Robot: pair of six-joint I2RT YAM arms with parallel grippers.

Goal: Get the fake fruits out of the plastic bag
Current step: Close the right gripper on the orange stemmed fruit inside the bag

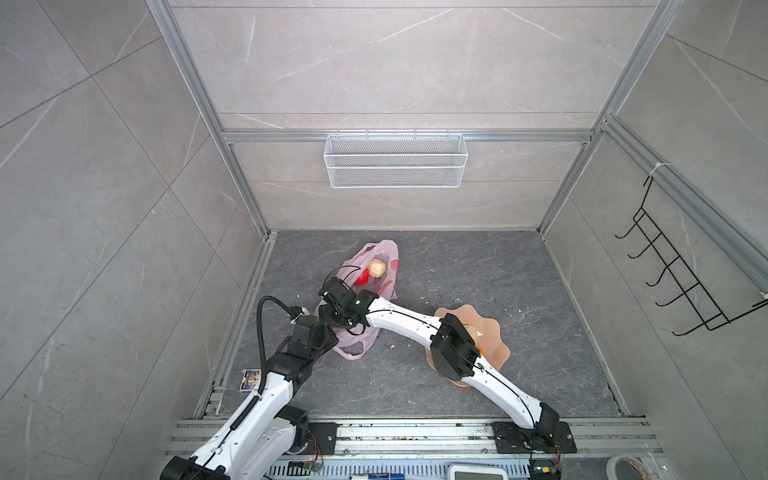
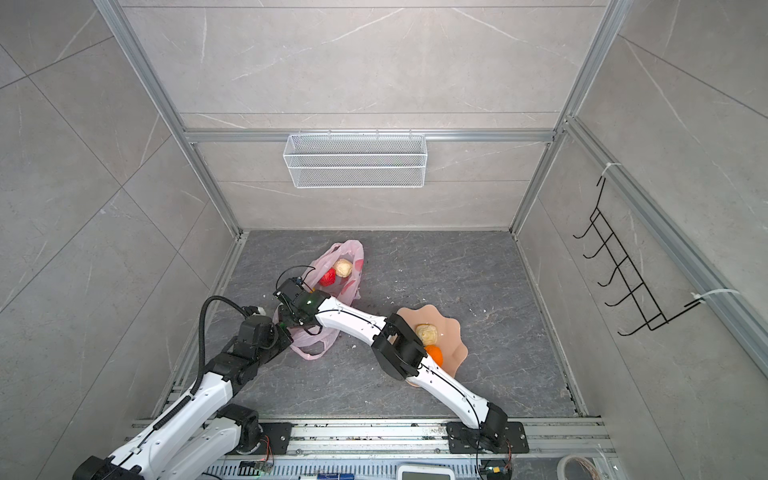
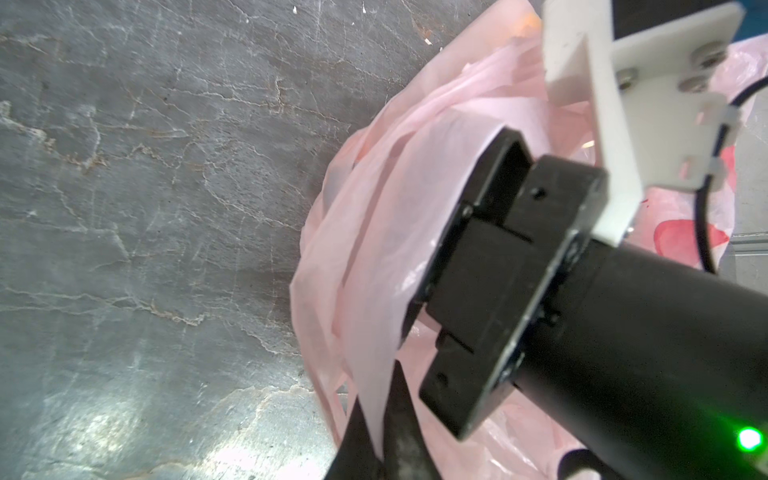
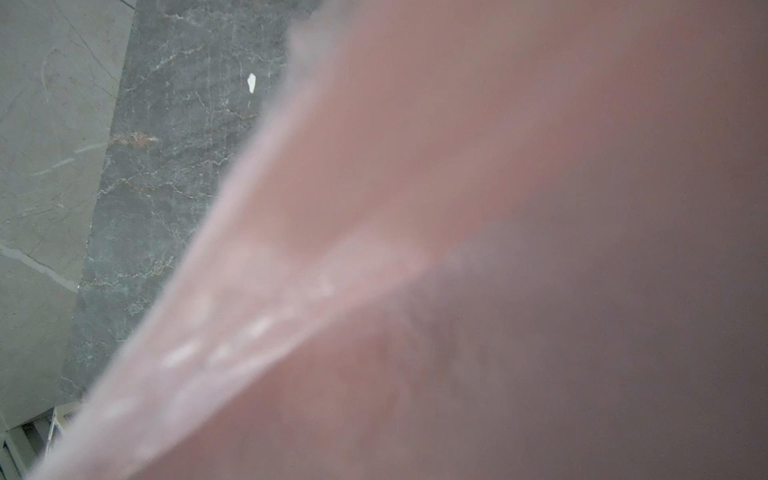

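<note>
The pale pink plastic bag (image 1: 382, 253) (image 2: 349, 249) lies crumpled on the dark floor, left of centre. Through its film show two fake fruits, a beige knobbly lump (image 1: 377, 268) (image 2: 343, 268) and a red piece (image 1: 362, 277) (image 2: 328, 277). My left gripper (image 3: 380, 415) is shut on a strip of the bag near its handles. My right gripper (image 1: 332, 307) reaches across into the bag's mouth; one black finger (image 3: 505, 166) shows inside the film, the other is hidden. Pink film (image 4: 374, 166) blurs over the right wrist view.
A peach scalloped plate (image 2: 451, 328) at the right, partly under my right arm, holds a beige lump (image 2: 427, 332) and an orange (image 2: 435, 353). A white wire basket (image 1: 395, 160) hangs on the back wall, a black hook rack (image 1: 681, 274) on the right wall.
</note>
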